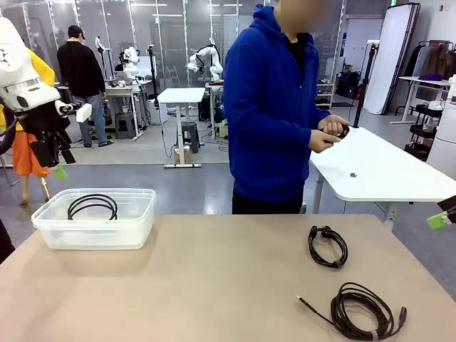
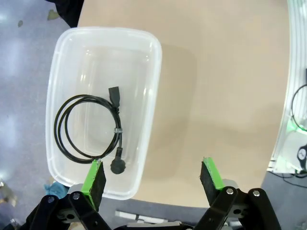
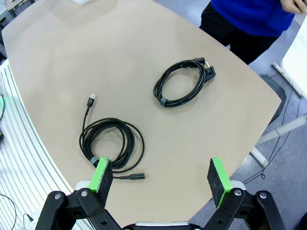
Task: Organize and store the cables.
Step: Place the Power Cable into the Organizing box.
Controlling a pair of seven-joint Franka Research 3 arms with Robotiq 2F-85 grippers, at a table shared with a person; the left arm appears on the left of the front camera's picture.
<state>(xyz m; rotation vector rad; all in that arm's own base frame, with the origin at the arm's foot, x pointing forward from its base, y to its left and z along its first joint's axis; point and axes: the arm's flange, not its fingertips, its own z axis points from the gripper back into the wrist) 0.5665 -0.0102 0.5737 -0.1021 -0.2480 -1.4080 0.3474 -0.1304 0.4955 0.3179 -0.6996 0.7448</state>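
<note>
The left gripper hangs wide open over a clear plastic tub. A thin black coiled cable lies inside the tub, beneath one finger. The right gripper, also spread, hovers above a larger black coil, with a smaller plugged black coil farther ahead. The person's hands hold what may be another cable.

You are in a robotics lab, an open hall rather than a closed room; a white arm with a green-padded left gripper hangs over the tan table; beyond it the grey floor carries more white tables, spaced apart like work stations; glass walls close the far side under strip lights; a white screen, a clothes rack and a black cart stand at the right; a person in black stands by a far table.
</note>
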